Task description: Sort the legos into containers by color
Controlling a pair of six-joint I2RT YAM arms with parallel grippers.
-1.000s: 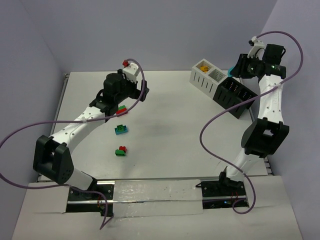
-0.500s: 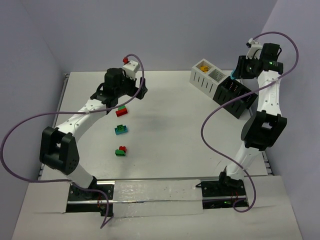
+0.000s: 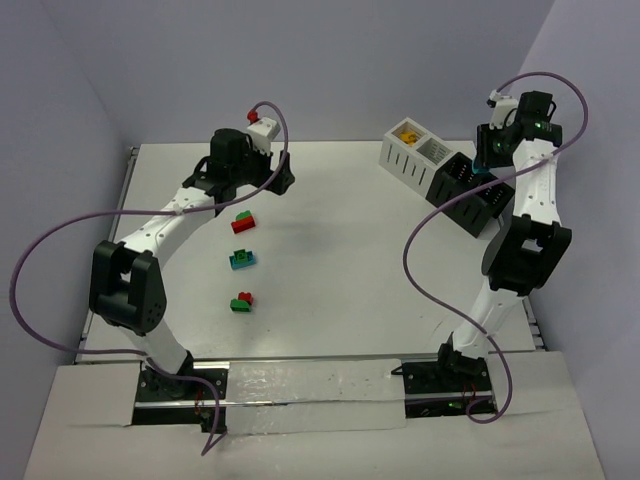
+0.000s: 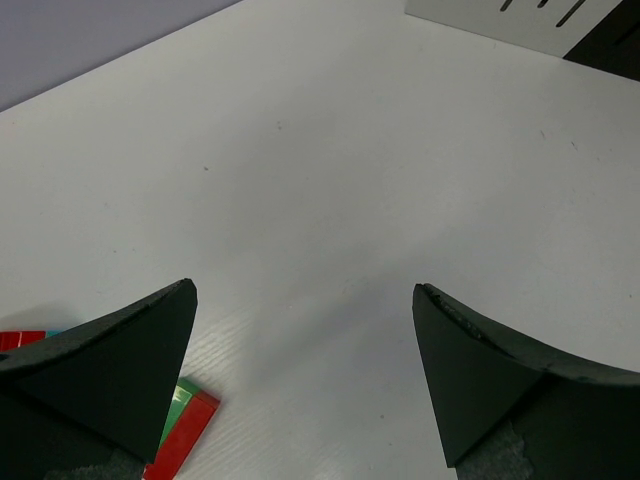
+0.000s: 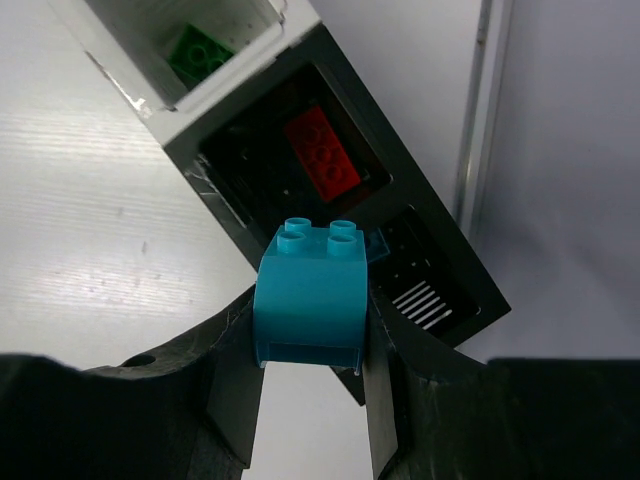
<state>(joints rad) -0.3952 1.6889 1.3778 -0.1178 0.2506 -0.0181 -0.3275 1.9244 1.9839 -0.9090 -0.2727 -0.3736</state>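
Teal rounded plastic brick [image 5: 308,290] is clamped between the jaws of my right pincer [image 5: 308,345], studs up. Over the last second I have lowered that arm and moved it toward me, a little to the right. It has gone past the white slotted bin [image 5: 130,80] holding a green brick [image 5: 200,50] and now hangs over the black slotted bins [image 3: 470,195]. One of them holds a red brick [image 5: 322,155]. The next one toward me looks free of red, so I judge that is where teal goes, though I cannot tell which compartment the brick is exactly above. My left pincer [image 4: 303,295] has hardly moved, jaws wide apart and holding nothing. The red-and-green stacked pair [image 3: 241,221] lies just beneath it. The teal-and-green pair [image 3: 242,259] and green-and-red pair [image 3: 241,301] wait nearer me, all unsorted
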